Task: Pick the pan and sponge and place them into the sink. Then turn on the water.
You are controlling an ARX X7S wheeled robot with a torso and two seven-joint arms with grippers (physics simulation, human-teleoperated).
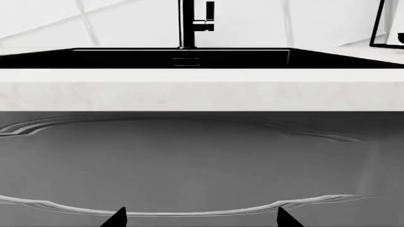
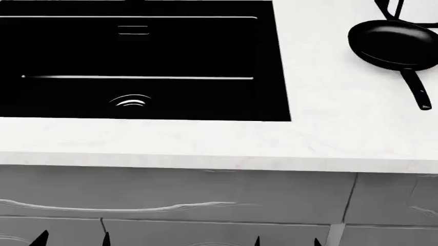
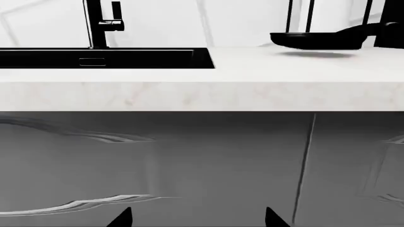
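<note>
In front of you runs a pale, marbled counter (image 2: 205, 143) above grey cabinet fronts. The black sink (image 2: 267, 61) is set into its left part. On its right, well apart from the sink, lies the pan (image 2: 390, 43), handle pointing toward you.

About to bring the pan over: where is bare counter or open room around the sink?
Bare counter runs between the sink and the pan, and along the front edge. The basin holds only its drain. It is crowded behind the pan.
</note>
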